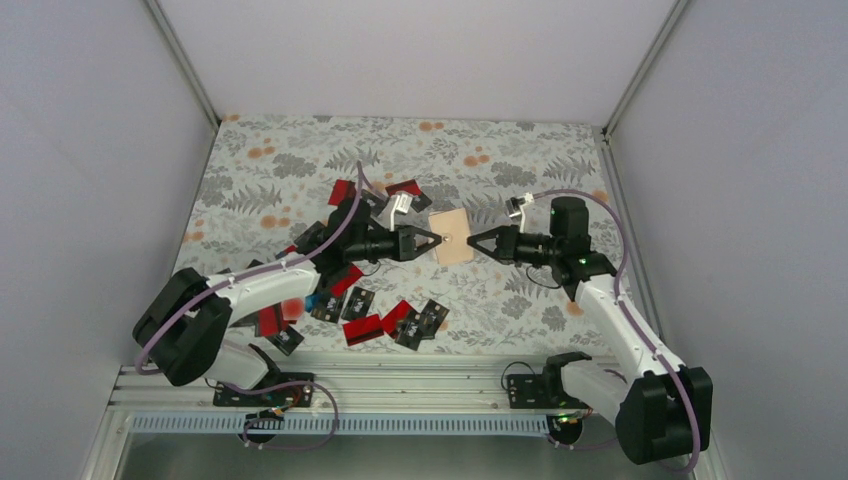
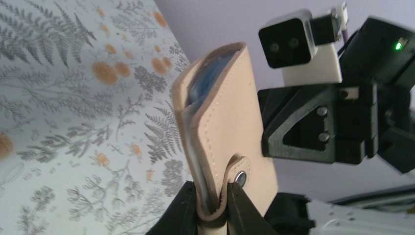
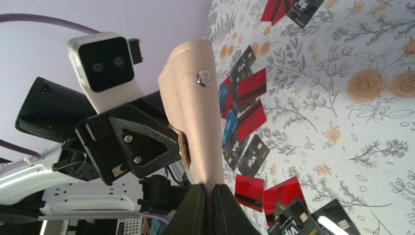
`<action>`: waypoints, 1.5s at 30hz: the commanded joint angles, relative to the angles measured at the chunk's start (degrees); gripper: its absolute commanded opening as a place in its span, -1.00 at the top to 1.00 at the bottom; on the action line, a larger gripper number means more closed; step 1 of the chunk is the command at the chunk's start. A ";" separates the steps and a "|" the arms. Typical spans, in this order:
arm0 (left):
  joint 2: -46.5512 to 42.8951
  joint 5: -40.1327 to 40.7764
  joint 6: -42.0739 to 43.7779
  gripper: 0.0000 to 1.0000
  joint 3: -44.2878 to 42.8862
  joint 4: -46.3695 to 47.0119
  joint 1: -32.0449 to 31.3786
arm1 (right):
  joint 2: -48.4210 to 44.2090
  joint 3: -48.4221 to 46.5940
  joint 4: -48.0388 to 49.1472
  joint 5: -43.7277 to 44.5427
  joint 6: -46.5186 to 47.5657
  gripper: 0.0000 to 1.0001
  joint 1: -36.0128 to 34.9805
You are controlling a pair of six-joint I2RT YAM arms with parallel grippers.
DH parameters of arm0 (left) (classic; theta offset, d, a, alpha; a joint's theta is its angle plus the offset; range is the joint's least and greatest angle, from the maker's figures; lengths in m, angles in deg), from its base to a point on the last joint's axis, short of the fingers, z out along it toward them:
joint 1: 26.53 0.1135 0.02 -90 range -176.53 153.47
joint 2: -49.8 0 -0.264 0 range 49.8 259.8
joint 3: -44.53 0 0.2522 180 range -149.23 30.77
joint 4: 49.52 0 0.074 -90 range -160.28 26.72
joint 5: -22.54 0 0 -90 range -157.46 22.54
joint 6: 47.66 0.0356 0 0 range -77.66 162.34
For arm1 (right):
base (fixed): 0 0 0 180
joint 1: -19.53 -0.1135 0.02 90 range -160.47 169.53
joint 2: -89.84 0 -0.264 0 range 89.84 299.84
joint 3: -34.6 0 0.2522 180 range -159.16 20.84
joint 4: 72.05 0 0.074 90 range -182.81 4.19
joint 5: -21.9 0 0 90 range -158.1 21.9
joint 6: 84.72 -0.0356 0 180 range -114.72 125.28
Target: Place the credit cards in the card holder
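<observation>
The tan card holder hangs in the air over the middle of the table, pinched from both sides. My left gripper is shut on its left edge. In the left wrist view the fingertips clamp the open edge beside the metal snap, and the grey-blue inside of the card holder shows at the top. My right gripper is shut on the opposite edge, where its jaws press the tan leather. Red, black and blue credit cards lie scattered on the cloth below and to the left; the right wrist view shows more of the cards.
A floral cloth covers the table. White walls with metal posts enclose it on three sides. A metal rail runs along the near edge by the arm bases. A few cards lie behind the left arm.
</observation>
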 commanded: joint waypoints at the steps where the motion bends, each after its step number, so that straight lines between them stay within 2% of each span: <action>1: -0.38 -1.46 1.87 0.95 -1.77 0.24 -0.27 | -0.23 -3.04 -0.19 -0.91 3.00 0.55 -1.08; 3: -1.19 -1.98 3.76 0.95 -2.93 -2.74 -0.27 | 0.30 -3.99 -3.19 0.47 6.10 -0.33 -1.01; 4: -1.97 -2.66 5.02 0.95 -3.81 -4.45 -0.20 | 0.42 -4.03 -3.51 0.64 6.92 -0.71 -1.06; 5: -2.52 -3.46 6.45 0.95 -4.75 -6.74 -0.19 | 0.37 -3.89 -3.37 0.40 7.50 -0.79 -1.02; 9: -3.82 -6.46 13.34 0.95 -10.64 -19.38 0.08 | 0.46 -2.52 -0.47 -4.67 8.62 -0.80 -1.06; 11: -4.53 -8.73 15.22 0.95 -12.56 -22.71 0.08 | 0.84 -2.04 0.62 -7.30 8.96 -0.80 -1.08; 17: -4.94 -12.53 20.25 0.95 -19.03 -32.82 0.10 | -1.14 -1.08 5.16 -12.14 6.33 -0.40 -1.12; 21: -4.88 -15.63 21.37 0.95 -20.63 -33.94 0.14 | -2.64 -2.21 6.68 -14.51 5.17 -0.12 -1.20; 25: -4.81 -17.52 22.46 0.95 -21.80 -34.99 0.24 | -3.83 -2.87 7.60 -15.89 4.39 0.39 -1.24; 28: -4.58 -17.68 22.54 0.95 -22.52 -35.17 0.28 | -4.19 -2.87 8.12 -16.65 3.86 0.85 -1.31; 29: -4.41 -17.42 22.44 0.95 -22.71 -35.26 0.26 | -4.22 -2.91 8.12 -16.81 3.73 0.91 -1.34; 32: -3.36 -15.08 22.65 0.89 -23.30 -36.20 0.24 | -4.41 -2.95 7.92 -16.72 3.68 0.92 -1.59; 34: -2.83 -9.97 23.28 0.74 -24.19 -38.31 0.30 | -4.20 -3.32 7.00 -15.21 4.08 0.92 -1.70; 40: -5.18 22.14 25.29 -0.33 -25.35 -48.40 0.12 | -1.66 -6.48 -0.81 -2.21 5.31 0.92 -1.83; 42: -6.46 30.66 25.28 -0.47 -24.91 -50.74 -0.43 | -0.37 -7.10 -1.83 0.84 4.62 0.92 -1.99; 45: -8.19 38.54 25.84 -0.52 -24.67 -52.35 -2.67 | 1.55 -7.37 -2.50 4.82 3.07 0.92 -2.70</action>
